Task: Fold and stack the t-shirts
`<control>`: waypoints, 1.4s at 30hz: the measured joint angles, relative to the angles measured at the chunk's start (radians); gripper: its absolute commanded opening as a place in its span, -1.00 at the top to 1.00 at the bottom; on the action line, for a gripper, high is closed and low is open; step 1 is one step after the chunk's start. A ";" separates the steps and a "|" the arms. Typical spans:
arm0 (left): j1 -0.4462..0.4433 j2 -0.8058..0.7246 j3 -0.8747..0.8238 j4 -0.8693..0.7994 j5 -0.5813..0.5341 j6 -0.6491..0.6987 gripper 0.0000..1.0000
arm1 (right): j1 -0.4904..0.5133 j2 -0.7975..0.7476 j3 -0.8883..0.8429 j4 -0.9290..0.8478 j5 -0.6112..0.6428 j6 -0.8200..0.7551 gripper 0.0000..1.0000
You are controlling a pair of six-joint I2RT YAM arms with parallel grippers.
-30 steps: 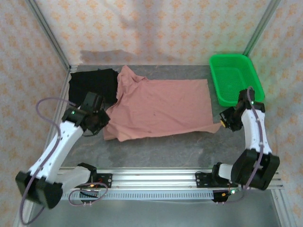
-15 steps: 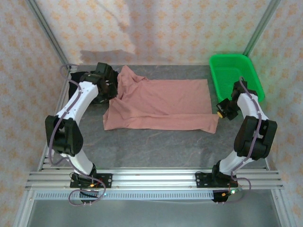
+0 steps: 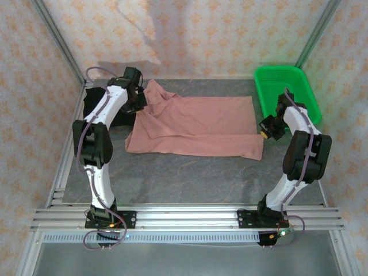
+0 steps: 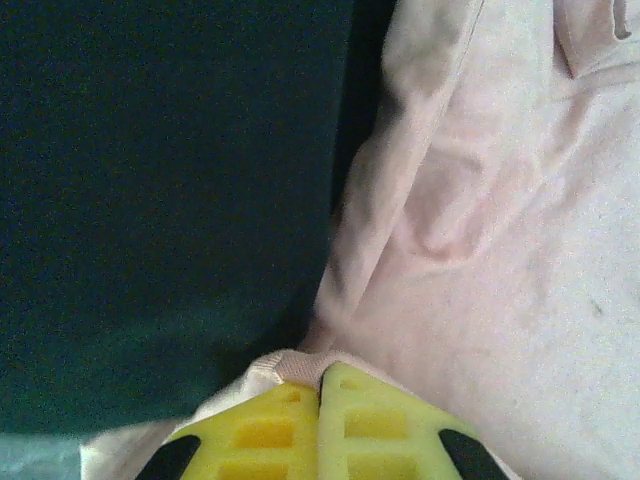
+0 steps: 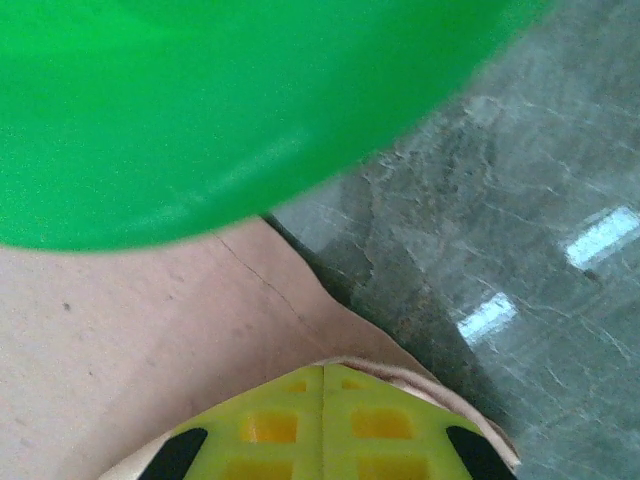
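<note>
Salmon-pink jersey, thin and limp: the pink t-shirt lay spread across the middle of the grey table. Its left end was rumpled against the black t-shirt, which lay in the far left corner. The left gripper had its fingers pressed together on a pinch of pink edge right beside the black cloth. The right gripper was likewise clamped on the shirt's right edge, just beside the green basket. The cloth was judged light, soft and without stiffness, so it would sag and wrinkle between grips. Hold is best taken at hems or corners, both ends at once, with the span kept taut. The smooth tabletop would probably let the cloth slide rather than stay put.
</note>
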 measured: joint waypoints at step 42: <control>0.082 -0.340 -0.889 0.433 0.155 -0.256 0.79 | 0.006 -0.091 -0.364 0.198 -0.144 -0.014 0.52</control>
